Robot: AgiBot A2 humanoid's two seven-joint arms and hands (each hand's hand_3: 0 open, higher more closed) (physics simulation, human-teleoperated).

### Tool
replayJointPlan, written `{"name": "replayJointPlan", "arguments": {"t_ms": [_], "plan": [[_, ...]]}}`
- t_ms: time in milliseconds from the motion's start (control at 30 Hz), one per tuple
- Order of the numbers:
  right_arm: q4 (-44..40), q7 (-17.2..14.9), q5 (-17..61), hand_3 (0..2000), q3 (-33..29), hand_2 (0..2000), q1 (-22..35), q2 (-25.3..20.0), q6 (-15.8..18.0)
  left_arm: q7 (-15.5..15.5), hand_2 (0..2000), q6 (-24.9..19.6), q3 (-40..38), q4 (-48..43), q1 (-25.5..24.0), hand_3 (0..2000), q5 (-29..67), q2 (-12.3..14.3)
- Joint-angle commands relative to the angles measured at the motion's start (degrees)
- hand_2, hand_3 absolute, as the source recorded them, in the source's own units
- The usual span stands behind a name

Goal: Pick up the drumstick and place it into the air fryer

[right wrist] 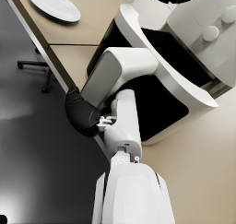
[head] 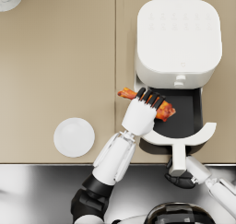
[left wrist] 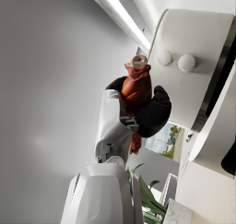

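One drumstick point(head: 162, 111) is half hidden under the left hand point(head: 140, 114) gripping it, above the open air fryer drawer point(head: 184, 114). The right hand point(right wrist: 83, 114) wraps the drawer handle point(right wrist: 115, 73); one white plate point(head: 74, 137) lies well left.

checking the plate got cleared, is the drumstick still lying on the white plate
No, the white plate lies bare on the table while the left hand holds the drumstick over the air fryer's open drawer.
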Motion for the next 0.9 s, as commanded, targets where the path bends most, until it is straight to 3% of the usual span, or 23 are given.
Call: {"name": "replayJointPlan", "arguments": {"t_ms": [33,67,100,133,167,200,233,267,300,333,367,467,533,567,600,700,767,900], "plan": [[5.11,0.16,-0.01,2000,2.77,2000,0.08,-17.20,-0.01,-0.01,2000,-0.13,4.11,9.05,6.37,2000,-2.51,5.30],[5.22,0.08,-0.02,2000,2.77,2000,-0.14,-17.43,-0.04,-0.02,2000,-0.16,20.93,10.99,16.37,2000,-4.31,-3.97],[0.49,0.00,-0.02,2000,0.27,2000,-0.19,0.50,0.01,-0.03,2000,-0.17,8.33,12.84,10.01,2000,-5.65,4.46],[4.88,-0.07,-0.01,2000,2.77,2000,-0.37,-17.51,0.01,-0.04,2000,-0.51,9.30,14.28,10.68,2000,-6.50,4.94],[5.22,-0.10,-0.02,2000,2.76,2000,-0.15,-17.44,-0.09,-0.03,2000,-0.63,10.15,15.46,11.00,2000,-7.16,5.49],[1.06,-0.13,-0.02,2000,0.43,2000,-0.45,0.93,-0.16,-0.02,2000,-0.76,20.52,15.85,16.38,2000,-7.63,0.18],[5.38,-0.11,-0.02,2000,2.76,2000,-0.04,-17.40,-0.19,-0.05,2000,-0.92,13.43,16.78,12.32,2000,-8.01,4.64],[1.14,-0.11,-0.02,2000,0.49,2000,-0.47,1.01,-0.12,-0.04,2000,-1.02,14.12,16.51,12.15,2000,-8.20,4.55],[1.13,-0.11,-0.02,2000,0.50,2000,-0.46,1.02,-0.11,-0.04,639,-1.17,13.94,16.07,11.73,1673,-8.38,4.40],[1.10,-0.10,-0.02,2000,0.51,2000,-0.44,1.00,-0.13,-0.02,0,-1.18,14.08,15.02,11.02,1347,-8.50,3.97],[5.74,-0.10,-0.02,2000,2.76,2000,-0.12,-17.32,-0.11,0.00,0,-1.11,14.09,13.93,10.38,1020,-8.58,3.59],[6.23,-0.07,-0.02,2000,2.76,2000,0.24,-17.21,-0.03,0.01,0,-1.62,11.69,7.36,6.76,40,-8.71,0.89],[6.11,-0.23,-0.01,2000,2.76,2000,0.52,-17.50,0.14,0.05,0,-1.07,8.57,-1.50,2.64,0,-8.74,-3.05],[0.87,-0.30,-0.01,2000,0.54,2000,-0.10,0.93,0.17,0.06,0,-0.90,5.94,-5.27,0.17,0,-8.75,-5.25],[5.46,-0.35,0.00,2000,2.75,2000,0.76,-17.92,0.17,0.07,0,-0.78,2.85,-8.54,-2.58,0,-8.76,-7.55],[4.41,-0.21,0.01,2000,2.72,2000,2.66,-17.92,0.48,0.08,0,-0.59,-7.78,-14.33,-11.01,0,-8.79,-13.03],[2.40,-0.15,0.00,2000,2.58,2000,4.51,-18.74,0.87,0.08,0,-0.53,-14.16,-15.94,-16.32,0,-8.80,-15.27],[-5.61,0.08,0.01,2000,2.40,2000,10.02,-20.99,2.70,0.08,0,-0.48,-24.89,-18.98,-25.69,0,-8.81,-17.07]]}}
